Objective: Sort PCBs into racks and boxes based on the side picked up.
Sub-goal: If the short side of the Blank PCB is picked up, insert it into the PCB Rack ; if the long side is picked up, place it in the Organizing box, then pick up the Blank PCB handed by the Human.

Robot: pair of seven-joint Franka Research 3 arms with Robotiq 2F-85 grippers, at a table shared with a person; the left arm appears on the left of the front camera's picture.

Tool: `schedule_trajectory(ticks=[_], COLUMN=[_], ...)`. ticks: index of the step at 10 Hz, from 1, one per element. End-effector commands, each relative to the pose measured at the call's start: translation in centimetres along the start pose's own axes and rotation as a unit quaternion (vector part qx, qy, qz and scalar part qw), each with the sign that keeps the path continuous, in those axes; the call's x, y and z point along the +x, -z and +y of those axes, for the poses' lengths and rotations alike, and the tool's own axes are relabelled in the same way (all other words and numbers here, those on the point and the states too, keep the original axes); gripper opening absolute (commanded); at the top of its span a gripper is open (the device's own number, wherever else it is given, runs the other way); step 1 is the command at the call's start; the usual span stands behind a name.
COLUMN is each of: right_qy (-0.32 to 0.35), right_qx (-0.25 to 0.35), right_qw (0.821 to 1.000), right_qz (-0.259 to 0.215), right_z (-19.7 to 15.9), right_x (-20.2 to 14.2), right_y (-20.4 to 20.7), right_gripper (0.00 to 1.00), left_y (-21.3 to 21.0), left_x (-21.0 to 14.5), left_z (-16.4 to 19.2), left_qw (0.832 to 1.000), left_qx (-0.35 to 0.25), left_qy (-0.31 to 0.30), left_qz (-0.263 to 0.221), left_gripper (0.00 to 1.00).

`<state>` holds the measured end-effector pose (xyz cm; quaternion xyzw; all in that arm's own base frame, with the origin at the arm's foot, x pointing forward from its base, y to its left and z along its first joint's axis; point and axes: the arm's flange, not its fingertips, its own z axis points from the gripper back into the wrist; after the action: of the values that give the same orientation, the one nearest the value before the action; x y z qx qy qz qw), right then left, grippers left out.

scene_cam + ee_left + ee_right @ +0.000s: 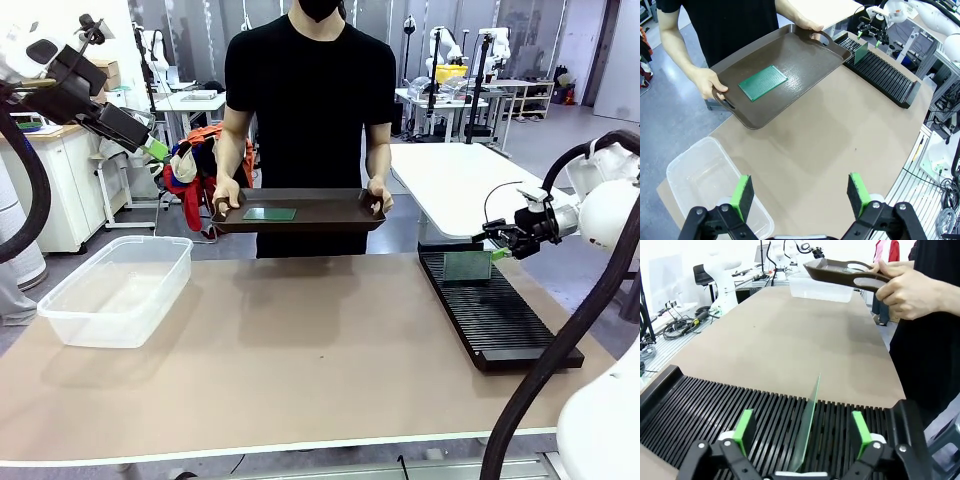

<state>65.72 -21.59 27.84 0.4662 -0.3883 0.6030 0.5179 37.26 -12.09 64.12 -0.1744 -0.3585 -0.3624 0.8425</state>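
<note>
A green PCB (pixel 269 213) (pixel 763 82) lies flat on the dark brown tray (pixel 330 212) (pixel 790 55) that a person holds by both handles beyond the table's far edge. Another green PCB (pixel 467 266) (pixel 809 425) (pixel 861 53) stands on edge in a slot at the far end of the black rack (pixel 495 315) (pixel 715 410) (pixel 887 75). My right gripper (pixel 507 252) (pixel 802 432) (pixel 876 40) is open just above that board, its green pads on either side and apart from it. My left gripper (pixel 802 192) (pixel 158 152) is open and empty, raised high at the left above the clear box (pixel 118 290) (pixel 710 185) (pixel 820 287).
The tan table (pixel 300 360) has bare surface between the box at the left and the rack at the right. The person stands at the far side with hands on the tray handles. Other tables and equipment lie behind.
</note>
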Motion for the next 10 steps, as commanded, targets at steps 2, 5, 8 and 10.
schedule_trajectory(ticks=[2,5,8,10], right_qy=[-0.009,-0.016,-0.016,-0.018], right_qx=[-0.001,-0.005,-0.005,-0.005], right_qw=[1.0,1.0,1.0,0.999], right_qz=[0.017,0.013,0.013,0.034], right_z=[1.3,0.3,0.3,1.7], right_x=[3.5,3.8,3.8,6.2], right_y=[-0.2,-0.9,-0.9,0.5], right_gripper=[1.0,1.0,1.0,1.0], left_y=[0.0,0.0,0.0,0.0], left_x=[-0.2,-0.2,-0.2,-0.2], left_z=[0.1,0.1,0.1,0.1], left_qw=[1.0,1.0,1.0,1.0], left_qx=[-0.006,-0.006,-0.006,-0.006], left_qy=[-0.001,-0.001,-0.001,-0.001], left_qz=[0.001,0.001,0.001,0.001], left_gripper=[1.0,1.0,1.0,1.0])
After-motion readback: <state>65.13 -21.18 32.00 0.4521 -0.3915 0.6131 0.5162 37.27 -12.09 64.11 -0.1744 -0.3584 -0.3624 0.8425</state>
